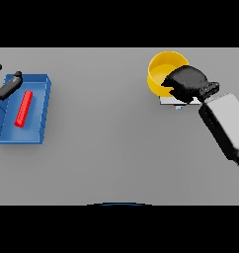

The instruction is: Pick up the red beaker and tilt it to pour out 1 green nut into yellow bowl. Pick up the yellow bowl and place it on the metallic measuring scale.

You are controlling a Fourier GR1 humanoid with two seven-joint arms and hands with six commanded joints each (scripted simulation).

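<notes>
Spreading across the whole view, one grey table (116, 148) is seen, and on it, at the far left, one blue tray (42, 106) with a single red bar-shaped object (23, 109) lying inside, its long axis running away from the robot with a slight tilt. At the right, one yellow bowl (163, 71) is held by the right hand (188, 84), whose fingers are curled over the bowl's near-right rim. Just beneath and nearer the robot, a sliver of the metallic measuring scale (168, 101) is glimpsed, mostly hidden by hand and bowl; the bowl appears poised over its far edge, though contact cannot be confirmed. The placing step is judged to be in hand. The left hand (5, 86) is seen at the tray's far-left corner, fingers relaxed and spread, holding nothing. No green nut can be made out.
</notes>
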